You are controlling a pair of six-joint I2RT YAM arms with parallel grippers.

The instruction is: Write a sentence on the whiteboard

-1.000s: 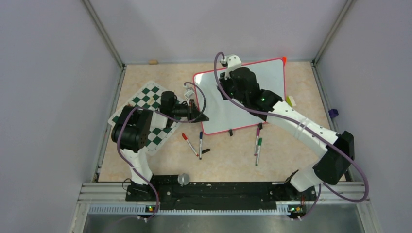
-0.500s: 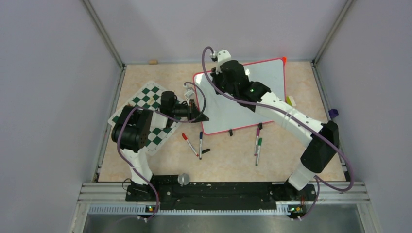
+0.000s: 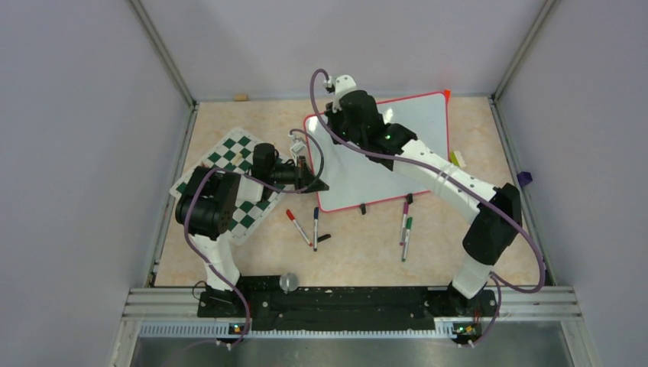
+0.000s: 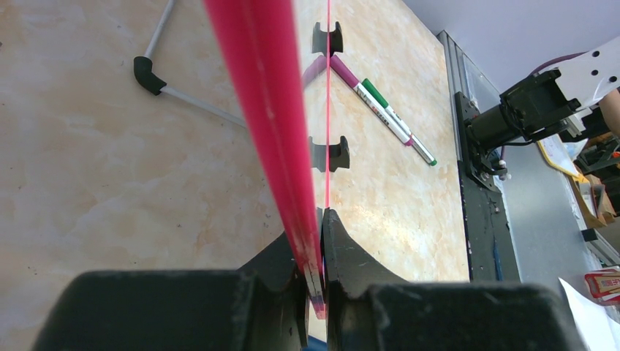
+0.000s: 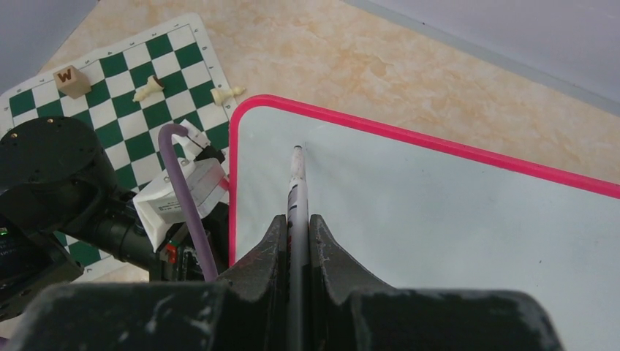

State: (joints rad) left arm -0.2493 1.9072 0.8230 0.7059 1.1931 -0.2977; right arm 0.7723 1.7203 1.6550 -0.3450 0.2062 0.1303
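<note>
Two grippers are occupied: the left gripper [image 4: 316, 227] is clamped on the red frame of the whiteboard [image 3: 428, 115], which rests on the counter [image 3: 359, 245]; the right gripper [image 5: 296, 223] is closed on a marker [image 5: 297, 175], tip over the board's far-left corner. The board is judged light, stiff and slippery, best steadied by its frame.

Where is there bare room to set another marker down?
Bare beige tabletop lies between the blue-capped white marker and the magenta-capped white marker, and between the green-and-white checkered chess mat and the back wall. Crowded: the left edge of the red-framed white whiteboard, where the left end effector clamps the frame and the right end effector holds a grey marker.
</note>
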